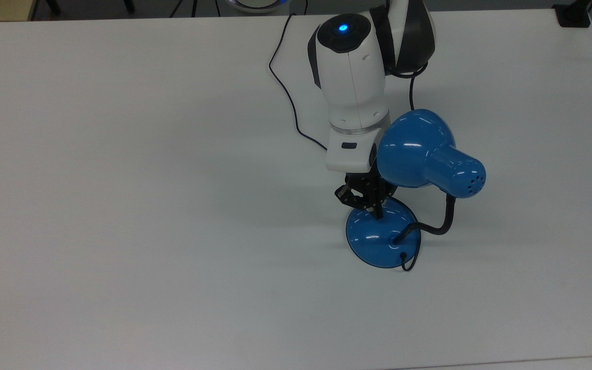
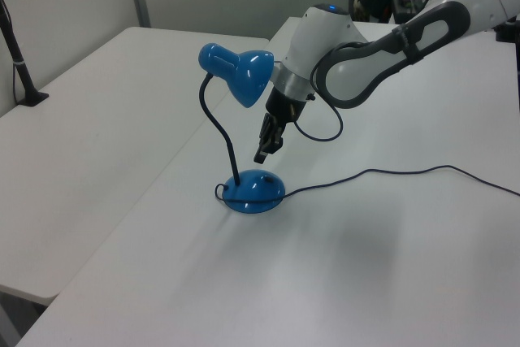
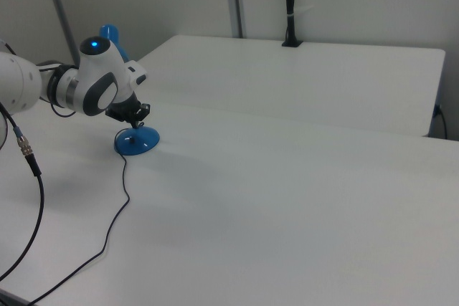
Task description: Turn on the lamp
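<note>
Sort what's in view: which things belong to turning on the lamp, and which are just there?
Belongs to the job:
- lamp
- gripper, above the lamp's base

Just there:
- white table
- black post at the far table's edge

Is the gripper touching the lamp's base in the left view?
No, the gripper hangs above the lamp's base, with clear space between them.
</note>
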Robot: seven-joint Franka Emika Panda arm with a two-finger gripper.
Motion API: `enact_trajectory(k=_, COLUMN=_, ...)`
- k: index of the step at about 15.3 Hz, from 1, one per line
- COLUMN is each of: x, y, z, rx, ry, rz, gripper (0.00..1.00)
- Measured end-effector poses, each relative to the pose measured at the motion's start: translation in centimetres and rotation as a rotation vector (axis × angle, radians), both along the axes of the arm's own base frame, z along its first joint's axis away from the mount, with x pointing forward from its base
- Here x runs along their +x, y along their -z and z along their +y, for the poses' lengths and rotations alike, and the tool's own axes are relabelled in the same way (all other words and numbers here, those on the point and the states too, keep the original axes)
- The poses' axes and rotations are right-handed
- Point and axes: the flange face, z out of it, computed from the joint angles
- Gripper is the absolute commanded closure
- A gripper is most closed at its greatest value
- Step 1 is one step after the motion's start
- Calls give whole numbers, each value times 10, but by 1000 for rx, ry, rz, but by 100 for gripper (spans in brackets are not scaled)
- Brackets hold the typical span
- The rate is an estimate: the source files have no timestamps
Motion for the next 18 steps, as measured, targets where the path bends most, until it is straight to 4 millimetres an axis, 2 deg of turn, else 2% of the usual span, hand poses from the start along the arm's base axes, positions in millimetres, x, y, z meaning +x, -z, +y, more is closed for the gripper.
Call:
enact_trajectory(k=13, x=-9, y=17, z=8, rx=-13, ry=-20, rz=35, gripper=100)
enact_trajectory(k=18, x=-14, y=28, z=21, rx=-21, ry=-41, rz=50, gripper=100)
